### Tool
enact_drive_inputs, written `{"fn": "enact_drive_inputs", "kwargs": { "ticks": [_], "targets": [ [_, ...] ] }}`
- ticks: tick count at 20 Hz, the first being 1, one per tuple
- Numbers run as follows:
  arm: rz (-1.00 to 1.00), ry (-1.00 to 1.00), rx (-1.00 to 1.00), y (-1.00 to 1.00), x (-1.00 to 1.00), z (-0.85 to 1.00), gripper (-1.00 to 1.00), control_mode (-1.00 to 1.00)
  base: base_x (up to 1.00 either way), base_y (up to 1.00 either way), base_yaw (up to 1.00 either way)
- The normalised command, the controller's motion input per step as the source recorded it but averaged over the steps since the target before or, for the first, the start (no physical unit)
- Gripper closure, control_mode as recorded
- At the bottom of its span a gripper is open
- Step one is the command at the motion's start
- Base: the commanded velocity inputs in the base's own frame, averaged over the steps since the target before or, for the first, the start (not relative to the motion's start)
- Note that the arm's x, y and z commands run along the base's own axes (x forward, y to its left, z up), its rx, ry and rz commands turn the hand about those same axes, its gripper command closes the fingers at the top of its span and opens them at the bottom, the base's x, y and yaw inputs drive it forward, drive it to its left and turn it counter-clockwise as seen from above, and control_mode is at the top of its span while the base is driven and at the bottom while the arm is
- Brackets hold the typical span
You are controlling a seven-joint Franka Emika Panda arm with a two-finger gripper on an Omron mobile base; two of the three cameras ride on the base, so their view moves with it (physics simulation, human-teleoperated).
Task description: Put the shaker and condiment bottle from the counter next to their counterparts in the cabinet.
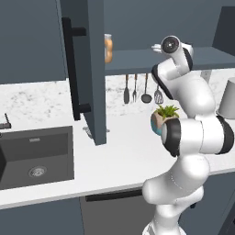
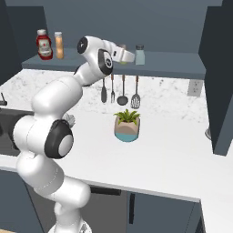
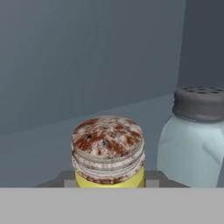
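Nearest you, the white tabletop point(image 2: 173, 150) carries a small potted plant point(image 2: 127, 125); you can't make out a shaker or bottle on the stretch shown, with the sink point(image 1: 36, 156) at the left. Up at the cabinet shelf point(image 2: 173, 68), your claw point(image 2: 125, 55) is closed around the shaker point(image 3: 108, 151), its rusty cap just in front of the hand camera. It sits just left of the pale grey-capped shaker point(image 3: 194, 135), its counterpart, so judge this half nearly done: only the release is left. Far left on the shelf, an orange bottle point(image 2: 58, 44) stands beside a red ketchup bottle point(image 2: 44, 44); whether that is the one you had to move, you cannot tell. Room is tight on the right and at the back wall; the left is open. Mind the open cabinet door point(image 1: 89, 69) at the left when backing out.
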Motion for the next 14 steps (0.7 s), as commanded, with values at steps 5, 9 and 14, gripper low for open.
{"fn": "enact_drive_inputs", "kwargs": {
  "ticks": [5,9,14],
  "targets": [
    [0.00,0.00,-0.01,-0.11,0.28,-0.33,1.00,-1.00,0.00,0.00,0.00],
    [0.00,-0.01,-0.03,-0.09,0.40,-0.38,1.00,-1.00,0.00,0.00,0.00],
    [0.00,-0.02,-0.03,-0.12,0.41,-0.42,1.00,-1.00,0.00,0.00,0.00]
  ]
}}
